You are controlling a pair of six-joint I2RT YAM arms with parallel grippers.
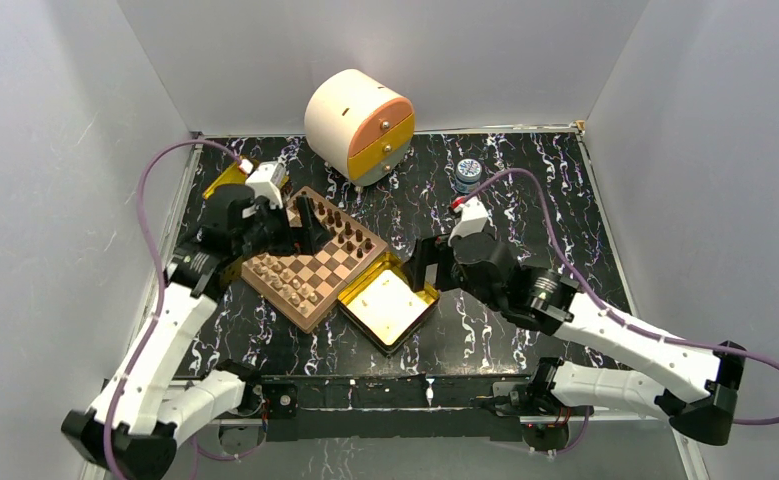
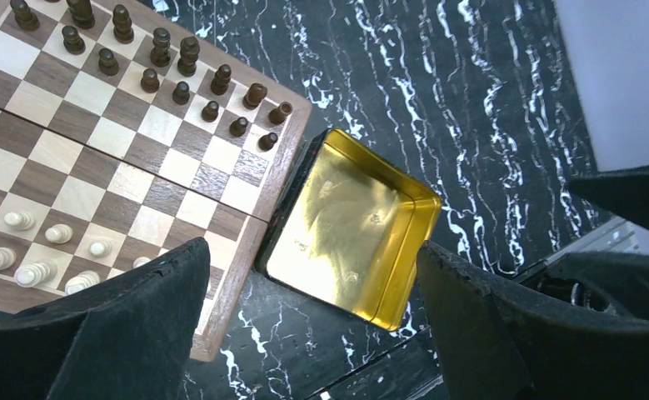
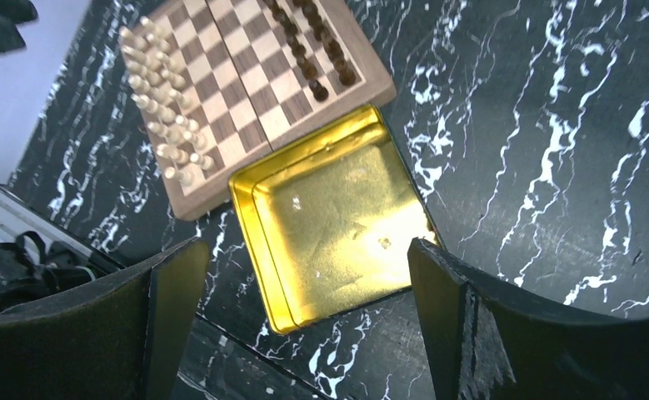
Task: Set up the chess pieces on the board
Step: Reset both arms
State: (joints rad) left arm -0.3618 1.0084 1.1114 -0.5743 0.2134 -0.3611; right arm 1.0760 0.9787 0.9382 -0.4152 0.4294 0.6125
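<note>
The board (image 1: 317,268) lies left of centre, turned diagonally. Dark chess pieces (image 1: 350,232) stand in two rows along its far right side and light chess pieces (image 1: 287,284) along its near left side. In the left wrist view the dark pieces (image 2: 162,67) and light pieces (image 2: 37,246) line opposite edges of the board (image 2: 96,158). My left gripper (image 1: 305,225) hovers over the board's far corner, open and empty (image 2: 312,317). My right gripper (image 1: 420,265) hangs open and empty beside the board (image 3: 246,83), over a gold tin (image 3: 329,217).
An empty gold tin (image 1: 390,308) touches the board's right corner. A second gold tin (image 1: 223,180) sits behind my left arm. A round cream and orange drawer box (image 1: 360,125) and a small jar (image 1: 468,172) stand at the back.
</note>
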